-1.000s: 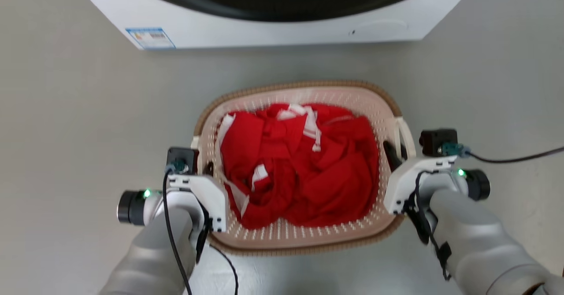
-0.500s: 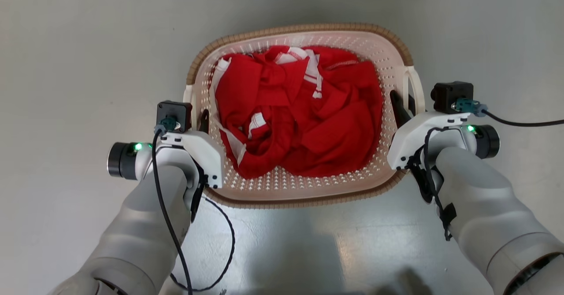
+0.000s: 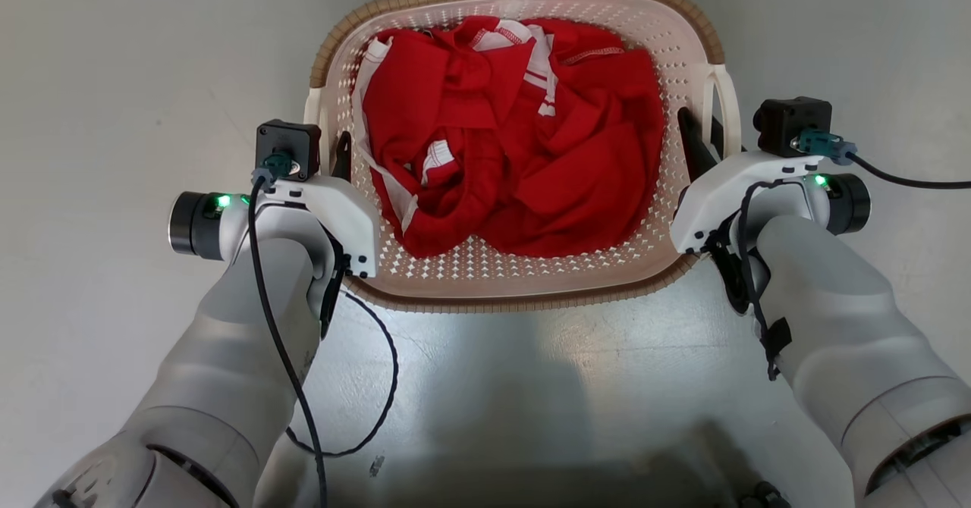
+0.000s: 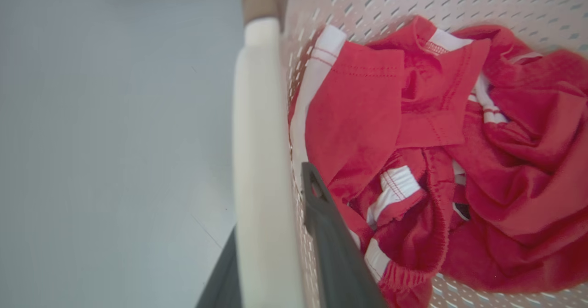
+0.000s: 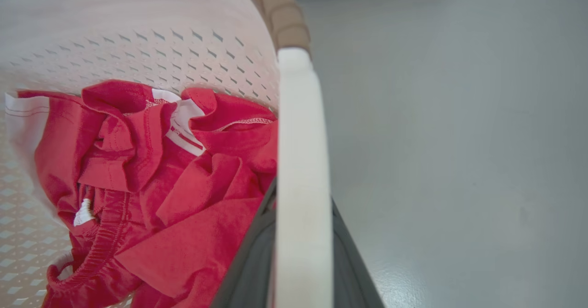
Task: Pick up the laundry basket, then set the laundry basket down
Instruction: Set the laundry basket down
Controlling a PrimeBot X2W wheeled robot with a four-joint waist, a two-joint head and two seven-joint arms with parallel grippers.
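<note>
Basket point(image 3: 523, 301) at top centre of head view, red clothes point(image 3: 531, 152) inside | we see left gripper point(image 3: 328, 158) at frame's left, fingers clamped either side of its left handle point(image 4: 259, 161) | right gripper point(image 3: 707, 142) at frame's right, clamped likewise on right handle point(image 5: 301, 161) | grey floor point(image 3: 114, 76) around.

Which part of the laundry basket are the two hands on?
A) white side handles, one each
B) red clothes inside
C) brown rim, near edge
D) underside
A: each wrist view shows dark fingers on either side of a white loop handle, the left hand on the left handle and the right hand on the right handle of the laundry basket.
</note>
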